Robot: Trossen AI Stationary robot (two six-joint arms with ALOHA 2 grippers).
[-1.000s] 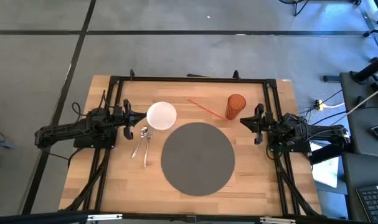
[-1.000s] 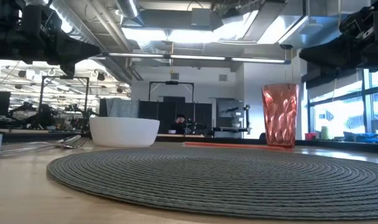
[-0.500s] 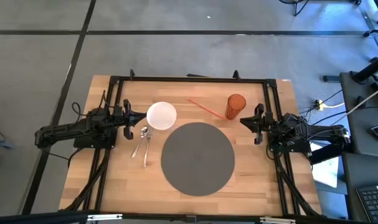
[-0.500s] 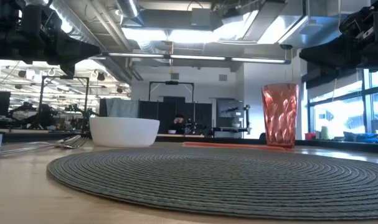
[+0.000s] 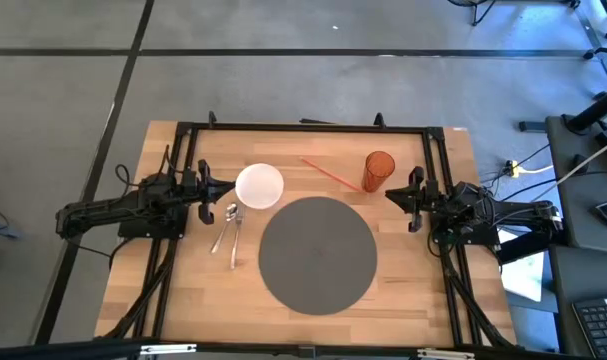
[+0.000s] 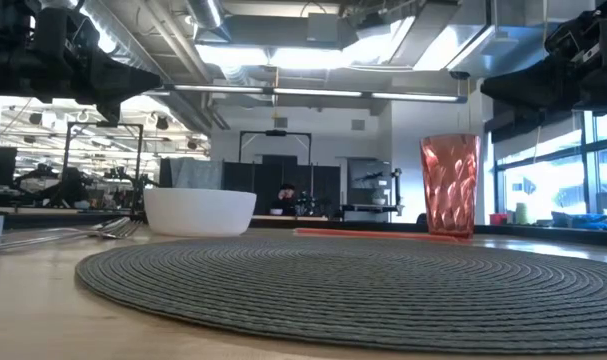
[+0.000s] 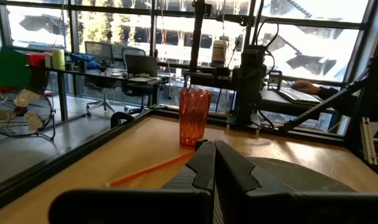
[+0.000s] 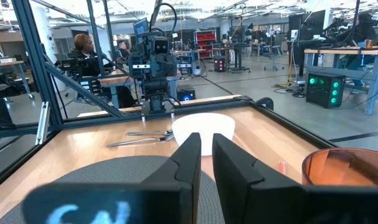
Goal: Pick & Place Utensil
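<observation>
Both grippers' fingers sit nearly together, holding nothing. From above, the left gripper (image 5: pixel 205 187) waits at the table's left edge and the right gripper (image 5: pixel 407 199) at the right, arms level. The spoon and fork (image 5: pixel 228 225) lie left of centre, between bowl (image 5: pixel 259 186) and mat (image 5: pixel 317 254); thin, stiff, slippery metal, best pinched mid-handle. The low view shows them flat at far left (image 6: pixel 58 236). The right wrist view shows them beside the bowl (image 8: pixel 142 137).

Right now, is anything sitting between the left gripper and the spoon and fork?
Nothing visible does. The left gripper hangs just beside the spoon and fork, with bare table between them. The white bowl sits off to the side, near the utensils' heads, not in the path.
</observation>
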